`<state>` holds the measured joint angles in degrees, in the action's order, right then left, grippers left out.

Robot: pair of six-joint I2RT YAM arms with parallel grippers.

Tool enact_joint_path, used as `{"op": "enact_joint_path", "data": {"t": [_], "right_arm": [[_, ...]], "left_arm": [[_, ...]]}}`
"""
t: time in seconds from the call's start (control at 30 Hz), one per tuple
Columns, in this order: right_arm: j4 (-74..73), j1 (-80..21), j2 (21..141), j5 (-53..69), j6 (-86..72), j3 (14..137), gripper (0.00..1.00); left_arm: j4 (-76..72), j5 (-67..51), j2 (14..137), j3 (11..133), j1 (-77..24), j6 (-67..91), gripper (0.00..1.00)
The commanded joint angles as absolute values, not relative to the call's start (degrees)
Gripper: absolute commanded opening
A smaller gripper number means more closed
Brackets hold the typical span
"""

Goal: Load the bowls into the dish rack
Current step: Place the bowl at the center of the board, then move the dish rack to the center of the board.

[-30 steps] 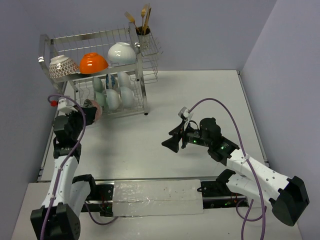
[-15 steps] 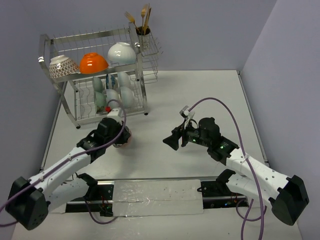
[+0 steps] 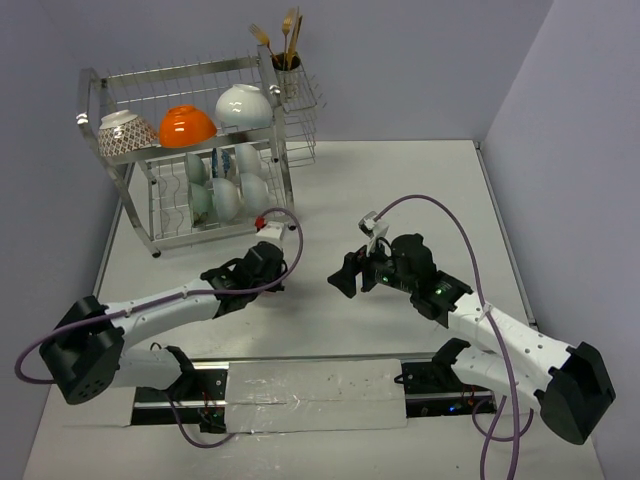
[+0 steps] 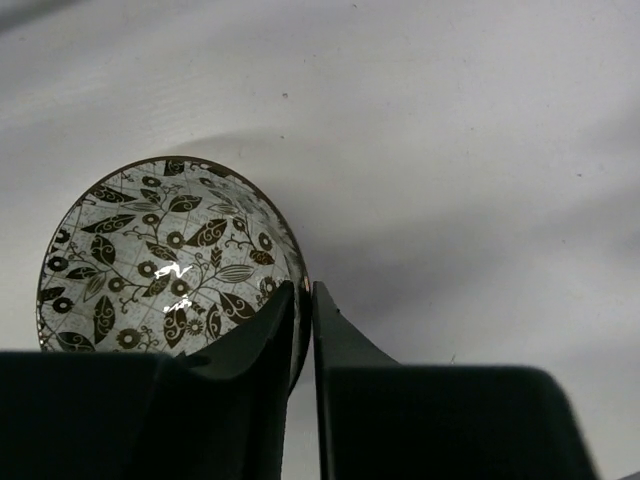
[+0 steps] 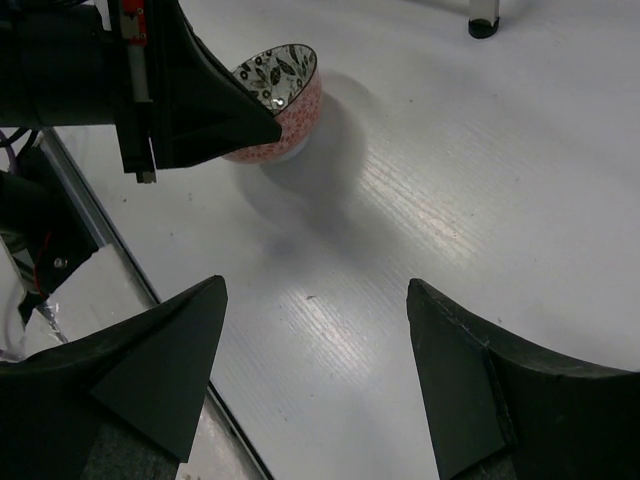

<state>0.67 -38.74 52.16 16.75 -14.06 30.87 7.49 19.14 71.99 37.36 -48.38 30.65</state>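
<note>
My left gripper (image 4: 303,290) is shut on the rim of a bowl (image 4: 160,260) with a brown leaf pattern inside and a red-patterned outside. The bowl sits low over the white table. In the right wrist view the bowl (image 5: 283,95) is just right of the left gripper's black fingers (image 5: 215,110). From above, the left gripper (image 3: 272,272) is in front of the dish rack (image 3: 190,110) and mostly hides the bowl. My right gripper (image 3: 345,280) is open and empty, facing the bowl from the right; in its own view (image 5: 315,290) only bare table lies between its jaws.
The rack's top tier holds a patterned bowl (image 3: 125,133), an orange bowl (image 3: 187,126) and a white bowl (image 3: 244,106). Several white and teal bowls (image 3: 225,190) stand in the lower tier. The cutlery cup (image 3: 288,70) holds gold utensils. A rack leg (image 5: 483,20) shows.
My left arm has swung from the table's left edge to the right, carrying the patterned bowl to the middle, in front of the rack. The right gripper has barely moved.
</note>
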Motion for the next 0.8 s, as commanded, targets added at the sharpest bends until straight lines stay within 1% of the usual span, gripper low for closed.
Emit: {"op": "enact_joint_path", "data": {"t": [0.0,0.03,0.07,0.1,0.2,0.23,0.27,0.33,0.37,0.47,0.57,0.6,0.67,0.7,0.77], "right_arm": [[1.76,-39.02,53.00,15.73,-14.33,32.87,0.80],[1.67,-39.02,53.00,15.82,-14.24,32.96,0.80],[1.58,-39.02,53.00,15.73,-14.15,32.96,0.80],[1.58,-39.02,52.91,15.65,-14.15,32.87,0.80],[1.93,-39.02,52.30,15.56,-14.15,32.61,0.80],[2.11,-39.02,52.12,15.73,-13.98,32.52,0.80],[2.11,-39.02,51.95,16.52,-13.89,32.43,0.80],[2.63,-39.02,51.68,16.96,-13.80,32.26,0.80],[2.64,-39.11,51.24,17.14,-13.80,32.17,0.80],[2.72,-39.02,50.63,16.96,-13.71,32.25,0.80],[2.64,-39.02,50.19,17.40,-13.71,32.34,0.80],[2.98,-39.02,50.10,17.58,-13.71,32.26,0.80],[3.25,-39.02,49.66,18.10,-13.54,32.08,0.80],[4.21,-39.02,49.40,19.15,-13.19,31.56,0.80],[5.27,-39.02,48.34,20.04,-13.10,30.94,0.80]], "left_arm": [[7.20,25.56,75.22,40.25,-50.44,30.67,0.19],[7.56,26.19,75.50,40.60,-50.97,30.76,0.25],[7.99,26.89,75.50,40.87,-51.76,30.94,0.33],[8.17,27.42,75.06,40.96,-52.12,31.02,0.45],[8.26,27.60,72.96,40.87,-52.29,31.20,0.56],[8.44,27.60,72.43,40.87,-52.21,31.03,0.57],[8.79,27.60,71.73,41.13,-52.29,31.03,0.62],[9.40,27.25,69.79,41.66,-52.29,31.11,0.66],[9.67,27.16,69.09,42.44,-52.21,31.03,0.71],[11.16,27.77,66.10,44.11,-52.12,31.03,0.78],[13.01,26.64,59.97,45.17,-49.23,30.06,0.82],[13.09,25.59,58.11,45.09,-47.74,29.10,0.82],[13.18,24.09,53.99,43.69,-41.51,28.13,0.82],[12.84,22.78,49.61,42.99,-36.79,26.21,0.82],[11.96,21.71,45.29,40.70,-31.67,24.62,0.82]]}}
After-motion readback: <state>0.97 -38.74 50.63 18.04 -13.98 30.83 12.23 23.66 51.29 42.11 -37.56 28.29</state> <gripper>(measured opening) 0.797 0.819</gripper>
